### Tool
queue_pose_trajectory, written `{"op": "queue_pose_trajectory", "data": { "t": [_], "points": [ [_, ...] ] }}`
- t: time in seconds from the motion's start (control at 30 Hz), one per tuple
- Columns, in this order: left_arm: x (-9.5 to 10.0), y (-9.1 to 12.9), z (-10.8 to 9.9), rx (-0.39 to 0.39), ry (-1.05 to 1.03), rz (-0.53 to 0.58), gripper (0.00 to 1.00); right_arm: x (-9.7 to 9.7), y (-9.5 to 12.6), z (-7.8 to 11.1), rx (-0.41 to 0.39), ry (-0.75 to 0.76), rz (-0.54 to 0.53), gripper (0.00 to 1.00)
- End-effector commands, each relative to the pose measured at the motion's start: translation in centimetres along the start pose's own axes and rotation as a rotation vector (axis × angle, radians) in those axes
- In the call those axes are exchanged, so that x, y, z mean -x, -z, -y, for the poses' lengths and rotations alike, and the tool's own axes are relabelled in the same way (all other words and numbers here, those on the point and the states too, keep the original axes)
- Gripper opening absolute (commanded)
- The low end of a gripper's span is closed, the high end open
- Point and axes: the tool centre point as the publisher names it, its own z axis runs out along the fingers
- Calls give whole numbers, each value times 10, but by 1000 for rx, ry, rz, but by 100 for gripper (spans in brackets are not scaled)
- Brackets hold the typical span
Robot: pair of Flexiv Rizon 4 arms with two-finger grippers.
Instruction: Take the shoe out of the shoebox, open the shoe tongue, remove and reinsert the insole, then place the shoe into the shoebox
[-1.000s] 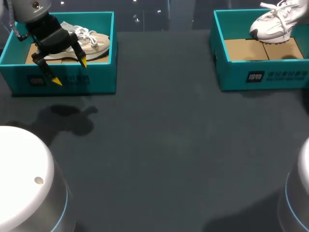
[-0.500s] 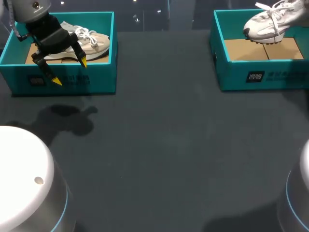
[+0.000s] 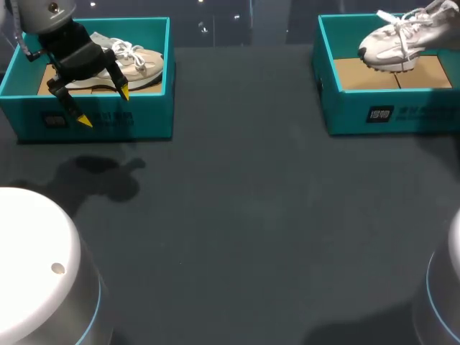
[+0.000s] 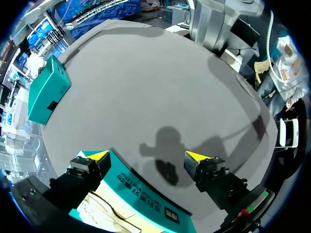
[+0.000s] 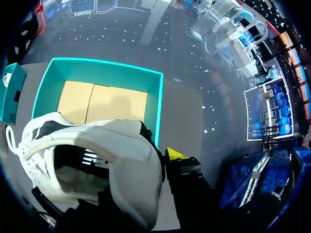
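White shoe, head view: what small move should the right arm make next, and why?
Probably move the white shoe a little left, levelling it over the right shoebox, before lowering it in. The right gripper holds it at the heel end, lifted above the box floor, so it is over the box but not yet set down in it.

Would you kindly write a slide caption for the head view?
Left hand open over the left box with a beige shoe; white shoe held above the right box.
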Motion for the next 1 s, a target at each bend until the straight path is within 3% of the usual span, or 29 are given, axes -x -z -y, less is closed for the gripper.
{"op": "queue_pose_trajectory", "data": {
  "t": [0.03,0.43,0.63,1.0],
  "points": [
    [-1,0,0,3,0,0,100,-10,-16,-10,-40,-41,24,0],
    [-1,0,0,3,0,0,100,-4,-22,-18,-67,-138,23,0],
    [-1,0,0,3,0,0,100,-7,-28,-10,-111,-191,41,0],
    [-1,0,0,3,0,0,100,-5,-27,-6,-110,-225,49,0]
  ]
}}
